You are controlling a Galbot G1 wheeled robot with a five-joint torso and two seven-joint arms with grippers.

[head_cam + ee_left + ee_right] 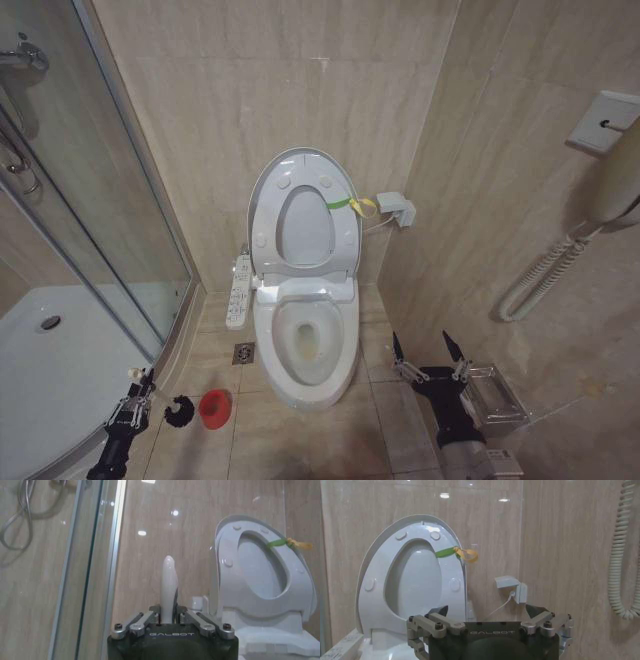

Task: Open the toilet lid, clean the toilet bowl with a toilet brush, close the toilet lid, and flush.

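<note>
One toilet bowl [305, 345] stands against the back wall with its one toilet lid [303, 215] raised upright against the wall, and two grippers flank it low down. The left gripper [138, 392], beside the shower screen [110, 230], has its fingers clamped on the single toilet brush [180, 410], whose black head hangs just beside the red cup holder [214, 408] on the floor. The left wrist view adds the white handle rising between those fingers, while the right gripper [428, 352] hovers with fingers wide apart and empty.
</note>
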